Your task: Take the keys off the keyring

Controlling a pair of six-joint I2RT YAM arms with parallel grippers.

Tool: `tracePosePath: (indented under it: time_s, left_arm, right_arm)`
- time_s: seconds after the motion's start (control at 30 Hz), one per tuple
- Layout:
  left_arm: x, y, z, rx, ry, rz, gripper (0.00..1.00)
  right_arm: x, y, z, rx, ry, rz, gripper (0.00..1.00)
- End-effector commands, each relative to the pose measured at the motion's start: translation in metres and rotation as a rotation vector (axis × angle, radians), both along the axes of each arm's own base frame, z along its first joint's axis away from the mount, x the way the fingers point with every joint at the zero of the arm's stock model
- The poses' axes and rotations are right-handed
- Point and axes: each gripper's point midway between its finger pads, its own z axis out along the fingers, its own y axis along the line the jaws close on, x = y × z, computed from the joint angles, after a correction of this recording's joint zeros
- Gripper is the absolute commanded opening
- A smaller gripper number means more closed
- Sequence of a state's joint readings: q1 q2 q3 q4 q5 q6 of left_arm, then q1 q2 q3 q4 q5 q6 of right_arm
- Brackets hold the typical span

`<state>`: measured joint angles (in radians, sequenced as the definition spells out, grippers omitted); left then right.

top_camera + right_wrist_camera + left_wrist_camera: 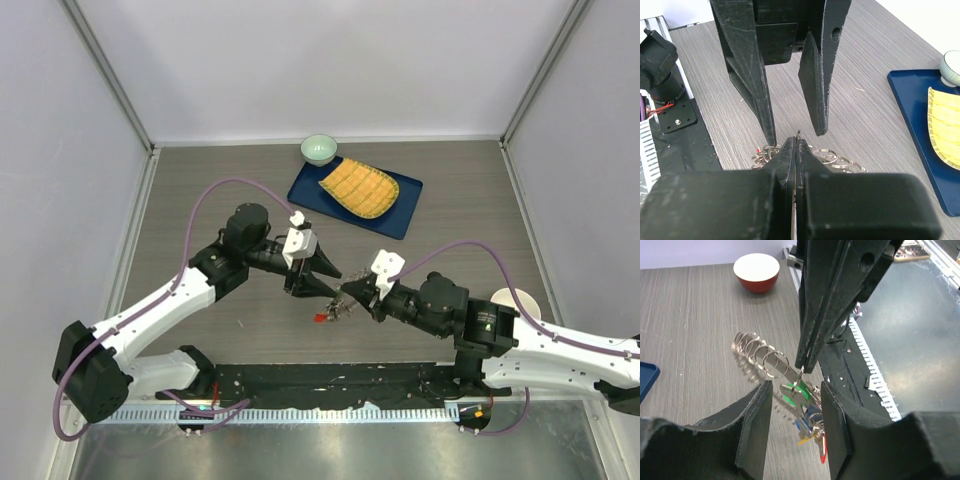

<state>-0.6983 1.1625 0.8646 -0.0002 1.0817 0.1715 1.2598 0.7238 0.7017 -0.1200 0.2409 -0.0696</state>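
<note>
My right claw (796, 142) pinches the keyring (801, 373) | left claw (796, 387) spread astride the keys (794, 399) at its six o'clock | risk: my tug slips the thin ring free.

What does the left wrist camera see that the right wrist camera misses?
Only the left wrist view: a red bowl and the green-headed key hanging below the shut right gripper. Only the right wrist view: a pale green bowl and a yellow ridged mat. Both: the keyring of metal loops, the blue tray, the open left gripper.
</note>
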Motion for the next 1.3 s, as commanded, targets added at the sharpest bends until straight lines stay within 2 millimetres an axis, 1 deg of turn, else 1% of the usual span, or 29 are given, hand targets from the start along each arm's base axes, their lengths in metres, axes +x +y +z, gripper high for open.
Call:
tracePosePath:
  time_s: [0.0, 0.17, 0.3, 0.6, 0.93, 1.27]
  left_arm:
    - [-0.006, 0.006, 0.001, 0.000, -0.046, -0.004, 0.48]
    - [-0.005, 0.010, -0.007, 0.032, -0.060, 0.011, 0.48]
    - [-0.003, 0.009, -0.011, 0.051, -0.056, 0.011, 0.47]
    - [0.002, 0.004, -0.005, 0.046, -0.050, 0.006, 0.47]
    - [0.004, 0.007, 0.008, 0.032, -0.085, 0.042, 0.48]
    - [0.003, 0.010, 0.012, 0.046, -0.097, 0.041, 0.47]
  right_arm:
    - [0.001, 0.000, 0.042, 0.159, -0.037, -0.010, 0.01]
    - [0.000, -0.003, 0.042, 0.166, -0.036, -0.012, 0.01]
    - [-0.001, -0.002, 0.041, 0.164, -0.034, -0.003, 0.01]
    - [-0.005, 0.004, 0.033, 0.153, -0.012, 0.026, 0.01]
    - [-0.007, 0.003, 0.029, 0.152, -0.002, 0.033, 0.01]
    - [-0.008, 0.003, 0.029, 0.155, -0.001, 0.036, 0.01]
